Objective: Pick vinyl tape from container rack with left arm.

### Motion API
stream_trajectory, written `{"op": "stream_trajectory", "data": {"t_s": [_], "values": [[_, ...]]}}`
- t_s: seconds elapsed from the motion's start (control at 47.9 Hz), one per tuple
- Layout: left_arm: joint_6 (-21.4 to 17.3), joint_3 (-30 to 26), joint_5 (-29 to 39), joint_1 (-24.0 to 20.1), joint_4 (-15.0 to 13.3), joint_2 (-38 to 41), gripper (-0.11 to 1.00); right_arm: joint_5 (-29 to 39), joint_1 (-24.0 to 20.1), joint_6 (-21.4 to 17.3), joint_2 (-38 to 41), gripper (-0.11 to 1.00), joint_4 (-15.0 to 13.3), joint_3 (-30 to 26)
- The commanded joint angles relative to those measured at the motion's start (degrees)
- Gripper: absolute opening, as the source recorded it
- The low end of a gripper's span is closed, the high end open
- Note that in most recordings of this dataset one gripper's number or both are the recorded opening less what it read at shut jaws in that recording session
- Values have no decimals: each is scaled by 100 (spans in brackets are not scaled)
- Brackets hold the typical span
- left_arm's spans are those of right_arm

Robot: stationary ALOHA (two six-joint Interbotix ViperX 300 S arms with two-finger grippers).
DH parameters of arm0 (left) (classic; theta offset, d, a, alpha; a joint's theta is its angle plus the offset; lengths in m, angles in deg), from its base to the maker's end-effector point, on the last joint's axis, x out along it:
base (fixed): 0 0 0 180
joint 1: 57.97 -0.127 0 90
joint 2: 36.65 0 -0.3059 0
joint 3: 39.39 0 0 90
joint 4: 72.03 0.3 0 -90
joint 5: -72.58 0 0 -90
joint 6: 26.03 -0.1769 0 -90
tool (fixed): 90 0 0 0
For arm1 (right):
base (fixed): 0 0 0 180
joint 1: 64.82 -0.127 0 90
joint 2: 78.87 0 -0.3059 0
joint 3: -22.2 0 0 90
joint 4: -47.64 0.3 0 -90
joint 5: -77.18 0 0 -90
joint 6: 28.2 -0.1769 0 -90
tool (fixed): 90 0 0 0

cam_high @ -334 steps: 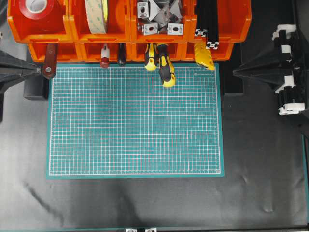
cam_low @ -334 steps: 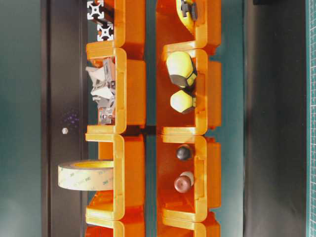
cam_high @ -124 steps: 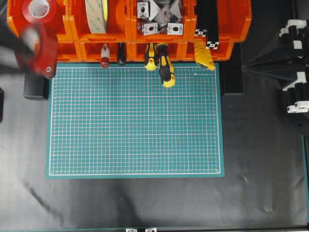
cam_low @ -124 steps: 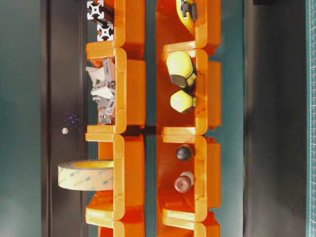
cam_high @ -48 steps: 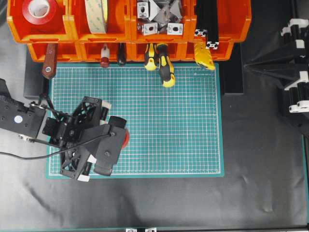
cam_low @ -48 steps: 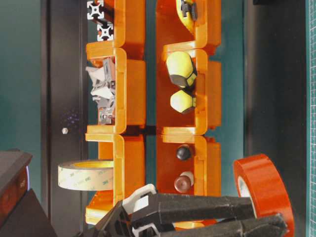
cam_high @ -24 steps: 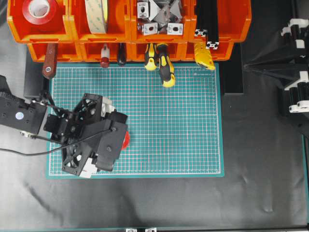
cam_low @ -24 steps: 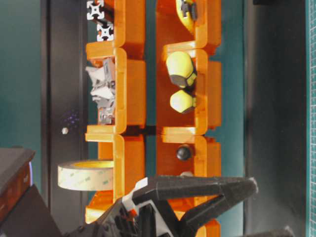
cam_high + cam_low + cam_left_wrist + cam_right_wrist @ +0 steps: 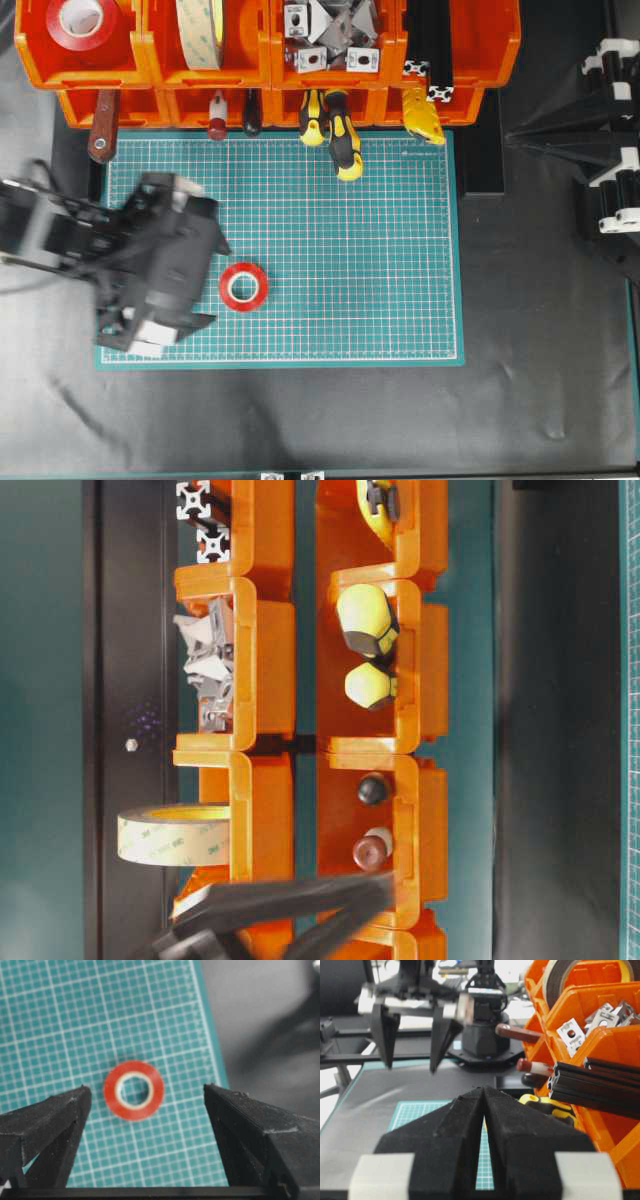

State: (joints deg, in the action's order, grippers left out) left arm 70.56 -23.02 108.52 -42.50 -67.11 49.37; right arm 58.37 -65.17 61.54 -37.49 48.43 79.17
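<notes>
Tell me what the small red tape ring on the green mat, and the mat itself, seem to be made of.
The small red tape ring looks like glossy vinyl film wound on a pale core, probably card or plastic. The green gridded cutting mat looks like matte rubbery plastic with a printed white grid; its flat, dull surface suggests this.

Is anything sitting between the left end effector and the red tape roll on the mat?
Nothing visible. The vinyl tape lies flat on the green mat, alone, below the open left end effector.
</notes>
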Motion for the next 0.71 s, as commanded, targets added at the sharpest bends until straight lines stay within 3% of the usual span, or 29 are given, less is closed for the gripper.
{"op": "stream_trajectory", "data": {"t_s": [0.0,0.355,0.689], "values": [[97,18,-53,18,-9,-686,86,-44,9,0,35,0,18,-141],[167,861,-396,35,0,-2769,86,-44,9,0,26,0,18,-141],[88,1608,-765,0,-9,-4034,84,-44,9,-9,35,0,18,-132]]}}
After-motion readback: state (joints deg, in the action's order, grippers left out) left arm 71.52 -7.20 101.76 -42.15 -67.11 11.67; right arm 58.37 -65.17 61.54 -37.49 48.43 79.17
